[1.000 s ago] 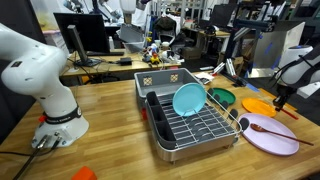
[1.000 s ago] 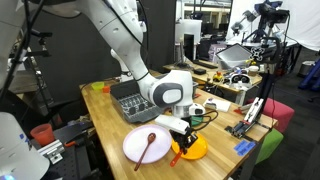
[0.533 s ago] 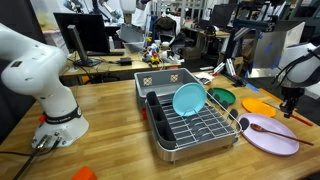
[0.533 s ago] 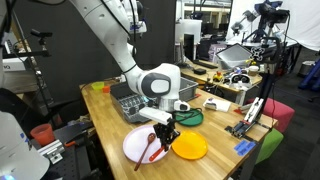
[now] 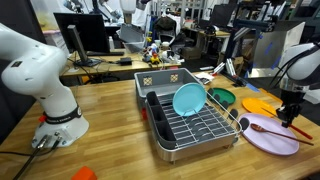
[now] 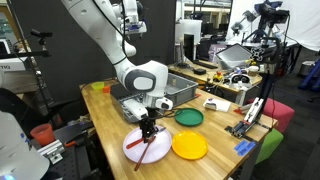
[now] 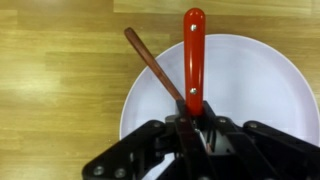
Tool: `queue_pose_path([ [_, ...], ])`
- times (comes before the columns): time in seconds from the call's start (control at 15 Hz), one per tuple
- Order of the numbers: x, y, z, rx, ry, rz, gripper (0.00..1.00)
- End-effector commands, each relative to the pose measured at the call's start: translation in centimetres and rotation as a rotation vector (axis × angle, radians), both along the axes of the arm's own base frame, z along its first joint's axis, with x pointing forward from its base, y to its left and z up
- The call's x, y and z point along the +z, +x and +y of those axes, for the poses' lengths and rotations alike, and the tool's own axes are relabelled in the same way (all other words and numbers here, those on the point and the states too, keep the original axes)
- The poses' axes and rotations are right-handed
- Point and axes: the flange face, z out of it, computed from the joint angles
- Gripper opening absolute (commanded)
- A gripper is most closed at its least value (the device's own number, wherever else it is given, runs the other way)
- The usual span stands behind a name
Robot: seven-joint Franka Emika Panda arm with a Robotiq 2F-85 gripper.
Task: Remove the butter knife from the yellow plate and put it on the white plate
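My gripper point(image 7: 190, 126) is shut on the butter knife point(image 7: 193, 48), a slim red-orange utensil that sticks out from the jaws over the white plate point(image 7: 255, 90). In both exterior views the gripper point(image 6: 150, 130) point(image 5: 291, 116) hangs just above the white plate point(image 6: 128, 151) point(image 5: 277, 142). The yellow plate point(image 6: 190, 146) point(image 5: 256, 104) lies beside it with nothing on it. A utensil with a brownish spoon-like head point(image 6: 146, 150) lies on the white plate; its thin brown handle point(image 7: 150, 62) shows in the wrist view, left of the knife.
A green plate point(image 6: 188, 117) point(image 5: 222, 97) sits behind the yellow plate. A dish rack point(image 5: 192, 126) holds an upright teal-blue plate point(image 5: 187, 98). The wooden table's edge point(image 6: 215, 150) is close to the plates. A second robot's white base point(image 5: 55, 105) stands on the table.
The arm has swung from over the yellow plate to over the white plate, carrying the butter knife. The yellow plate is now bare.
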Motion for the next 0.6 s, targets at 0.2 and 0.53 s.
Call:
queue_pose_path([
  [0.2,0.1,-0.8,1.1,-0.05,0.029,-0.016,0.16],
  [0.53,-0.3,-1.1,1.4,-0.019,0.027,-0.003,0.04],
])
